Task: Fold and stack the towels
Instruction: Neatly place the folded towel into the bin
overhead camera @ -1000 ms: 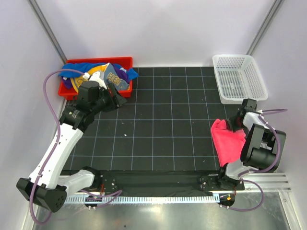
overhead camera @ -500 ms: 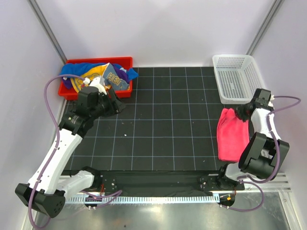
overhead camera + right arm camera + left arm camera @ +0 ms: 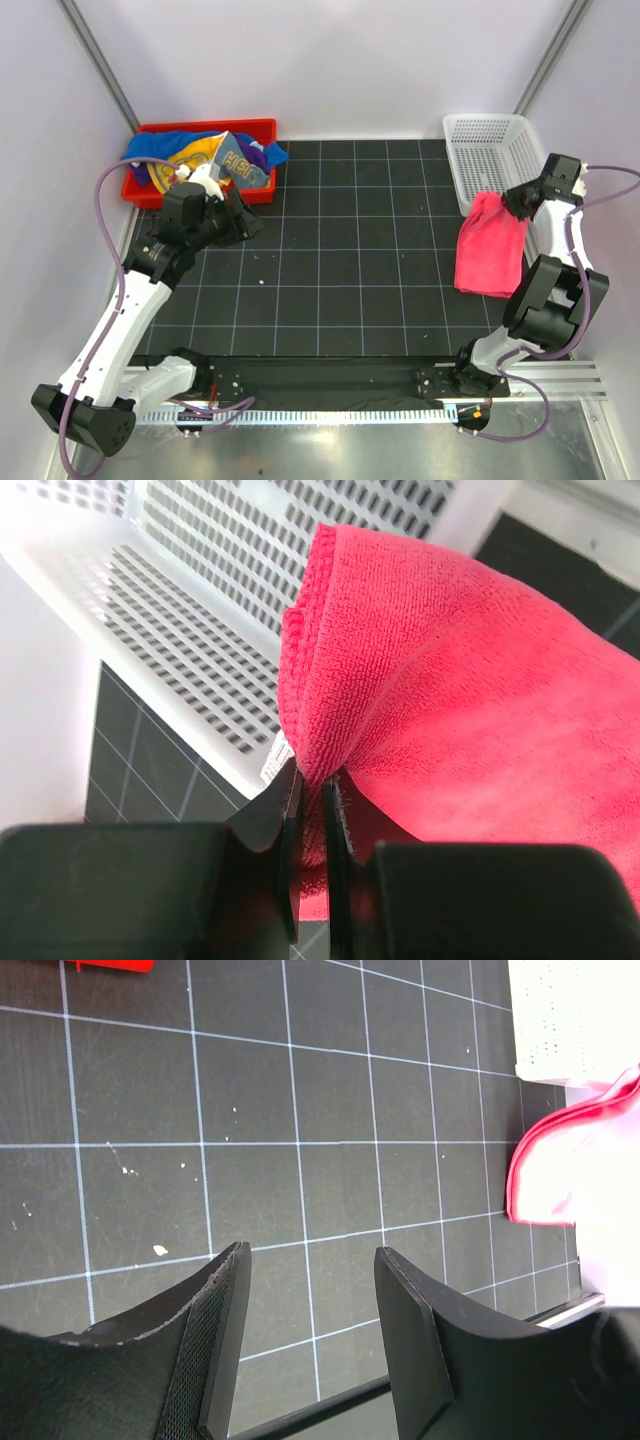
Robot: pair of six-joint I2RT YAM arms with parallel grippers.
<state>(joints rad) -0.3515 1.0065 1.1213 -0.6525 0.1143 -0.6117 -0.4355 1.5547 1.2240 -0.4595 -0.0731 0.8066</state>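
A folded hot pink towel (image 3: 489,250) hangs from my right gripper (image 3: 518,199), which is shut on its top fold (image 3: 312,770) beside the white mesh basket (image 3: 497,160). The towel's upper edge lies against the basket's near rim. A heap of towels, blue, yellow-orange and purple (image 3: 205,155), fills the red bin (image 3: 258,128) at the back left. My left gripper (image 3: 240,222) hovers over the mat just in front of that bin, open with nothing between its fingers (image 3: 225,1300). The pink towel (image 3: 580,1170) shows at the right edge of the left wrist view.
The black gridded mat (image 3: 340,260) covers the table between the arms. White walls and metal posts close in the back and sides. A metal rail (image 3: 340,410) runs along the near edge.
My right gripper has carried the pink towel up and back to the right, from low over the mat to the basket's near rim. The left arm has drawn back slightly from the bin.
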